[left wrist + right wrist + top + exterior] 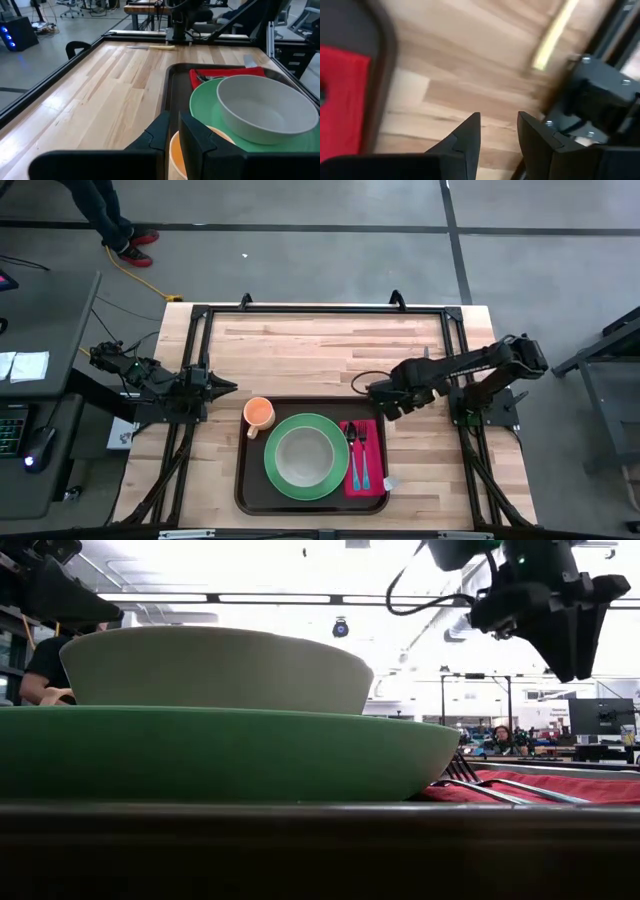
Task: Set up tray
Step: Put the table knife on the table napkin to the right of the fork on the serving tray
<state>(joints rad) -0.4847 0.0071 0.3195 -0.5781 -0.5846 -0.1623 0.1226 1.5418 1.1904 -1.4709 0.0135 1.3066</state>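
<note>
The dark brown tray (pixel 240 480) lies at the table's near middle. It carries a green plate (pixel 330 480) with a pale bowl (pixel 300 455) in it, and an orange cup (pixel 258 412) in the tray's far left corner. A red napkin (pixel 372 480) on the tray's right side bears a fork and a spoon (pixel 355 450). My right gripper (pixel 385 408) hangs open above the wood just right of the tray's far right corner, pointing steeply down, with nothing between its fingers (pixel 497 130). My left gripper (pixel 228 387) waits at the table's left, level, just beyond the cup, its fingers (pixel 173 131) a narrow slit apart.
A knife with a pale handle (pixel 150 47) lies on the wood near the right arm's base. A black frame rail (pixel 320 308) runs round the table. Bare wood (pixel 320 350) spans the far half. A person (pixel 40 670) stands beyond the table.
</note>
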